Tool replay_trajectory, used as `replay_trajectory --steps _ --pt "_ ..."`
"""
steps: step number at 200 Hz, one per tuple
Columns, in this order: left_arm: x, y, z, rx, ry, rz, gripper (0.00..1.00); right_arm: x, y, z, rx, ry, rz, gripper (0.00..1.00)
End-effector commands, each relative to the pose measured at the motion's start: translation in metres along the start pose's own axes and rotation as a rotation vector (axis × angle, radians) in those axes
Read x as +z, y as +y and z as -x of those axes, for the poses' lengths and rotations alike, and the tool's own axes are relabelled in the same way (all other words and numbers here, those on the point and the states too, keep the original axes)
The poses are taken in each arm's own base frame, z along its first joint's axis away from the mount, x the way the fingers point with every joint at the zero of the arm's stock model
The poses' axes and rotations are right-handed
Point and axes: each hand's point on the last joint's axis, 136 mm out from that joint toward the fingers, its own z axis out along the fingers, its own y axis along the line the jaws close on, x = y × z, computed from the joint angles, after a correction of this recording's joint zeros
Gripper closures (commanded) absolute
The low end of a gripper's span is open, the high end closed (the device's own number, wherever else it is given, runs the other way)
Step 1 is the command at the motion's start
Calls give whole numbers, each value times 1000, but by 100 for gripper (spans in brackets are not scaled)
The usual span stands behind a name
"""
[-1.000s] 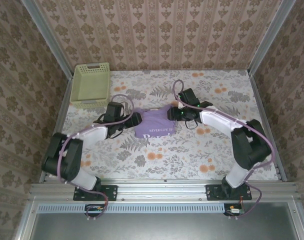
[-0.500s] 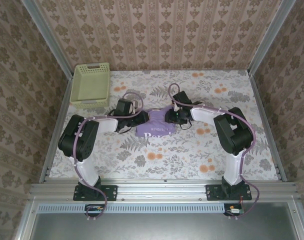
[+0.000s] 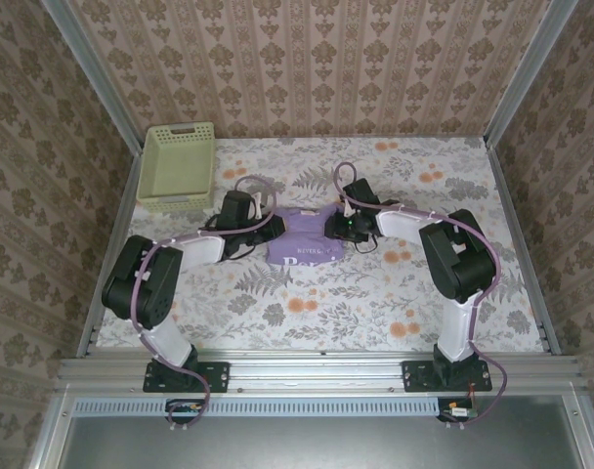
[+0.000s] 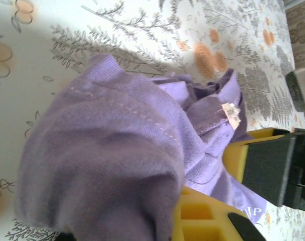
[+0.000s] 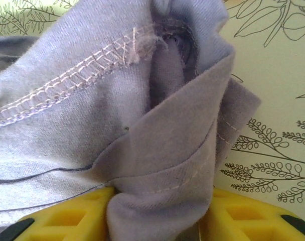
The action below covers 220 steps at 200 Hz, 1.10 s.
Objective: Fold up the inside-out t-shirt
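The inside-out t-shirt (image 3: 302,239) lies as a small lavender bundle at mid-table, white lettering on its near part. My left gripper (image 3: 269,226) is at its left edge and my right gripper (image 3: 334,227) at its right edge. In the left wrist view, bunched purple cloth (image 4: 107,165) drapes over my left gripper (image 4: 165,221) and hides one finger. A yellow finger (image 4: 202,213) shows beside it, and a small white tag (image 4: 231,113) sits on a fold. In the right wrist view, my right gripper (image 5: 157,218) has a thick seamed fold (image 5: 162,170) between its open yellow fingers (image 5: 67,221).
A pale green basket (image 3: 177,166) stands at the back left corner. The floral tablecloth (image 3: 375,303) spreads on all sides of the shirt. Patterned walls and metal rails (image 3: 517,234) close in the left, right and far sides.
The left gripper closed on the shirt's left edge. It moved slightly in toward the shirt, the right gripper lowered, and the bundle stayed about where it was.
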Motion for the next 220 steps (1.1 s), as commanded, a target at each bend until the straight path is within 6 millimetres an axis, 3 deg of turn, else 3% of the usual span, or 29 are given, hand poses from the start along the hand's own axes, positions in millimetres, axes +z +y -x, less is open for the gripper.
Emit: replay_trajectory --steps 1,45,79,116,133,154,190,220 --pt "-9 -15 6 31 -20 -36 95 -8 -8 -2 20 -7 -21 53" --pt "-7 -8 9 44 -19 6 97 -11 -12 1 15 -19 -34 49" --pt "3 1 30 46 -41 27 99 -14 -22 19 16 -44 -59 53" --pt "27 15 39 -4 -36 67 99 -49 -40 51 -55 -141 -229 37" --pt "34 27 38 -44 -38 102 99 -69 -31 57 -93 -173 -247 34" --pt "37 39 39 -74 -47 128 97 -81 -3 49 -175 -196 -246 31" --pt "40 46 38 -100 -34 124 85 -51 52 22 -248 -133 -177 27" --pt "26 52 39 -124 -38 144 66 -12 60 20 -229 -75 -178 23"
